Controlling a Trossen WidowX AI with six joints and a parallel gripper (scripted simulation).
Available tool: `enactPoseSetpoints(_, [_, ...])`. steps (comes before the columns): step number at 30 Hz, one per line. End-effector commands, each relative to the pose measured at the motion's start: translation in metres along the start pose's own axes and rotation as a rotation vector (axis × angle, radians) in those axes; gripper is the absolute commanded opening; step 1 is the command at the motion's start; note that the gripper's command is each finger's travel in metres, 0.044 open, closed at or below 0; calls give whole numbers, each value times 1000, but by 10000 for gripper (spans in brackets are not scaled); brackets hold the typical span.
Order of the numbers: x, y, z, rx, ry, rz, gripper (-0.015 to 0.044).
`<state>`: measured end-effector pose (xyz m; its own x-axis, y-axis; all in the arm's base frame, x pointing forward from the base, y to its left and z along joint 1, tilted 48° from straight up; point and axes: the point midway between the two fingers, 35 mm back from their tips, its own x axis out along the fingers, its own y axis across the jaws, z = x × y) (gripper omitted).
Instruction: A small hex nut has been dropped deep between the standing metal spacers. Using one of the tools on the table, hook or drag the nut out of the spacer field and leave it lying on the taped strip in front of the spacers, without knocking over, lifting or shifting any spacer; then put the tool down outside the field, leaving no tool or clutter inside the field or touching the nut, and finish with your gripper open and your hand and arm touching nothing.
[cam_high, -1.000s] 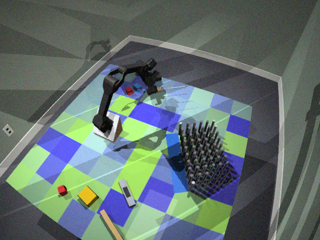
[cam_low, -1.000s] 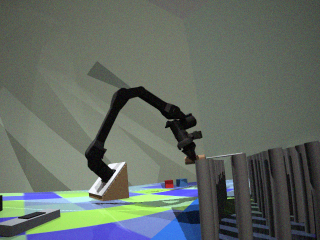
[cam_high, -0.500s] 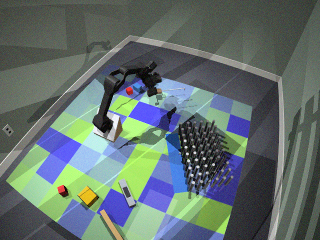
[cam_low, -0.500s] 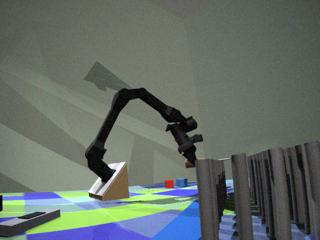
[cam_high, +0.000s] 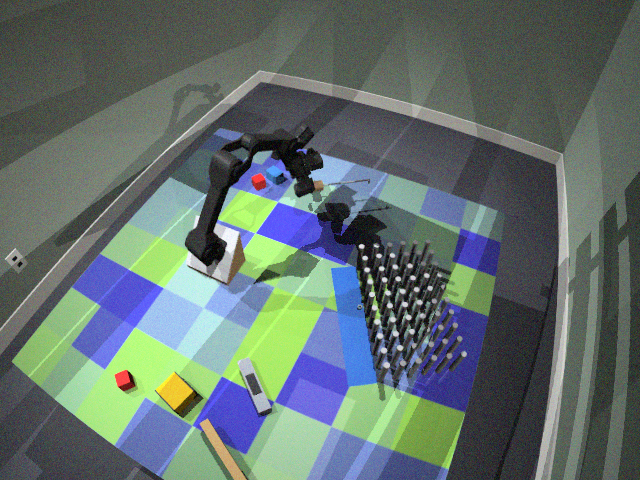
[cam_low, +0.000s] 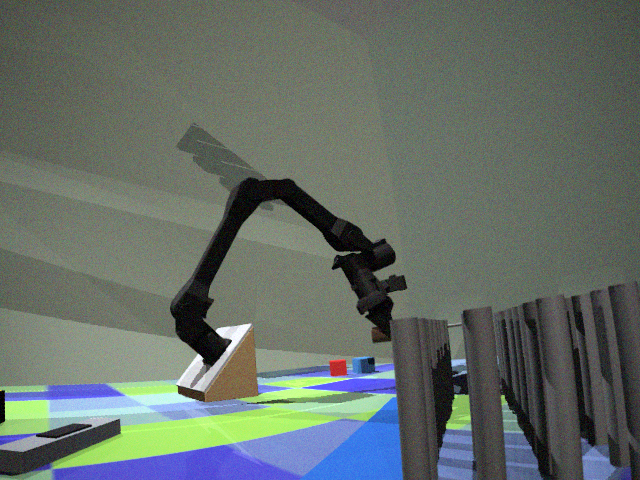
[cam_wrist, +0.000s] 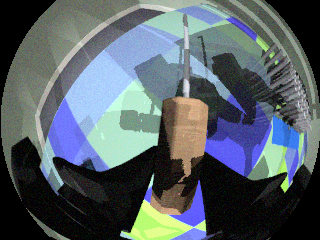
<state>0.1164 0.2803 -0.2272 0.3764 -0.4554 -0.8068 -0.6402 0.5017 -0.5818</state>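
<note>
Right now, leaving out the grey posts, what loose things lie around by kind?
Small cubes: 3, red, blue, red
Yellow flat block: 1
Grey remote-like bar: 1
Wooden slat: 1
Wooden-handled wire hook, gripper-held: 1
Hex nut: 1
Total: 8

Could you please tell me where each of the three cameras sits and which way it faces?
Top: high above one corner, looking down on the checkered mat, whole black arm and grey standing spacers.
Exterior: near mat level beside the spacers, facing the arm on its wedge base.
Wrist: on the hand, looking along the wooden-handled wire hook tool; only dark fingers show.
Shared: top and exterior both show the red cube and blue cube.
</note>
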Motion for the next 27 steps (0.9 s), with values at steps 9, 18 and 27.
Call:
enactPoseSetpoints(9, [12,-1,-5,-4,-4,-4,0])
enactPoseSetpoints(18, [20,-1,-9,-4,-4,-4,0])
enactPoseSetpoints(27, [28,-2,-13,-4,-4,-5,0])
